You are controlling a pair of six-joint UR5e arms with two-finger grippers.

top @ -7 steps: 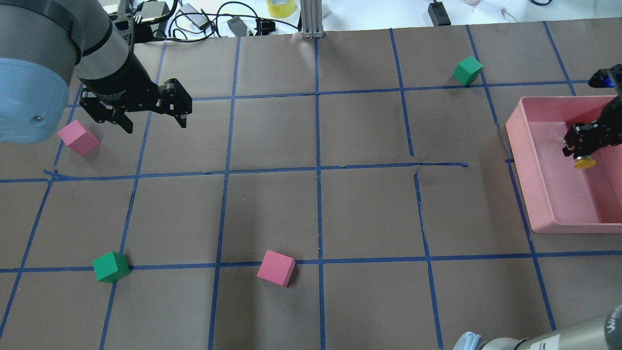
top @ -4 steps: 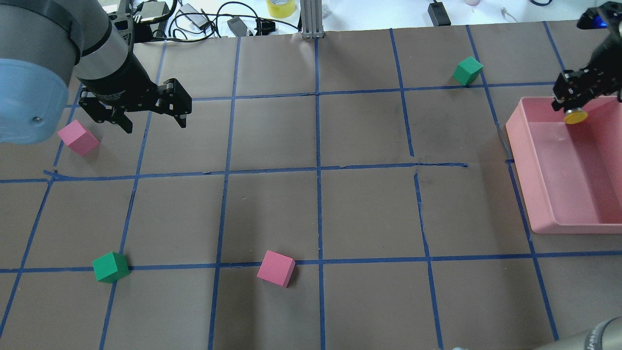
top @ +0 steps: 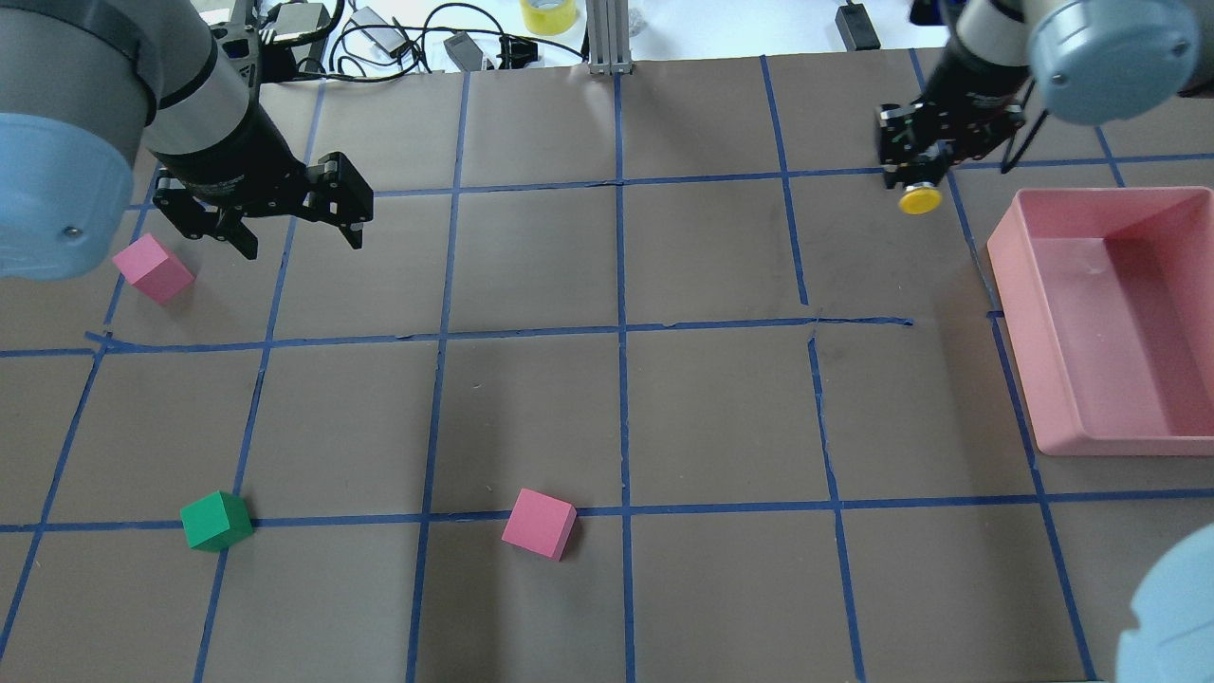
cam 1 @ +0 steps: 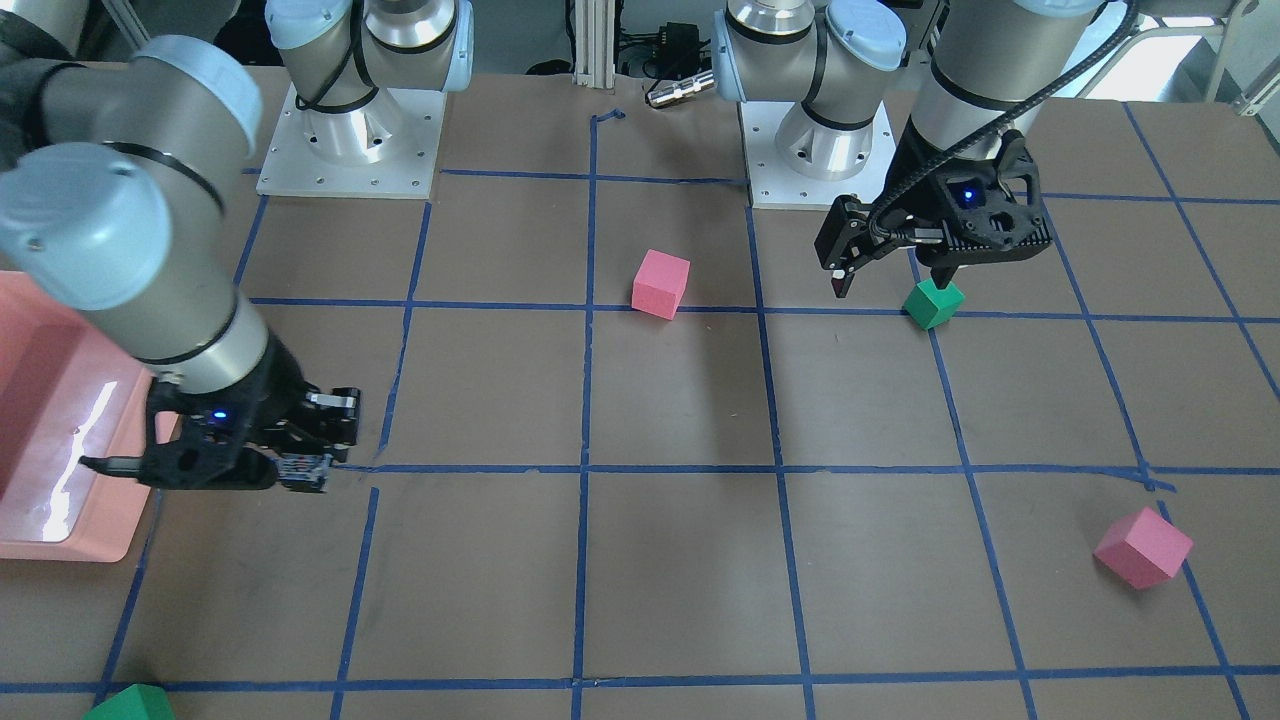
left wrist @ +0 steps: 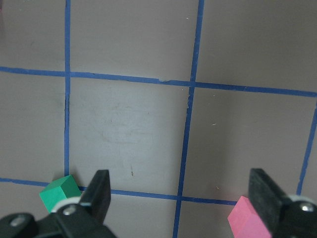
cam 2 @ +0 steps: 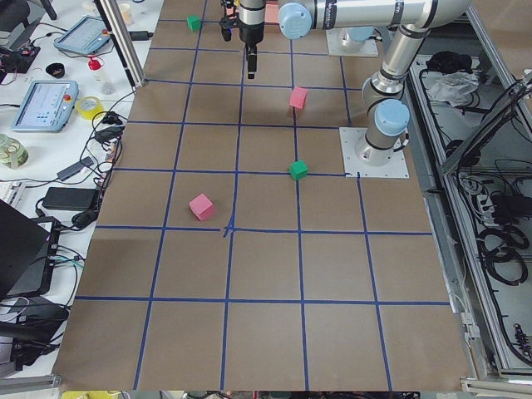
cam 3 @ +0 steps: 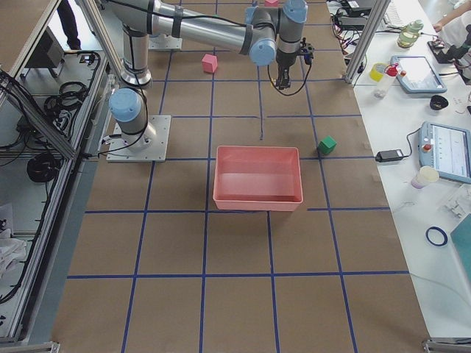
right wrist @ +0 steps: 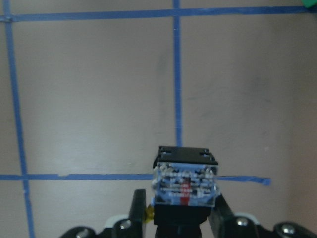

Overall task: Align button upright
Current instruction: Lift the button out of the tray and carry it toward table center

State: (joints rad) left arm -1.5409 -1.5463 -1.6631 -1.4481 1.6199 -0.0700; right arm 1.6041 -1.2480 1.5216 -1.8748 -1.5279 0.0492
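Note:
My right gripper [top: 918, 180] is shut on the button [top: 920, 200], whose yellow cap sticks out below the fingers in the overhead view. It hangs over the brown table, left of the pink tray [top: 1053, 379]. In the right wrist view the button's whitish contact block [right wrist: 184, 184] sits between the fingers, pointing away from the camera. In the front view the same gripper [cam 1: 305, 468] holds the button beside the tray [cam 1: 60, 540]. My left gripper [top: 303, 245] is open and empty at the far left, above a green cube [cam 1: 933, 303].
A pink cube [top: 152, 268] lies by the left gripper, a green cube [top: 216, 521] and a pink cube [top: 539, 524] lie at the near side. Another green cube [cam 3: 327, 144] lies near the tray's far corner. Cables and tape lie beyond the table's far edge.
My right gripper has carried the button up out of the pink tray and leftward across its rim, over the table. The left arm has not moved.

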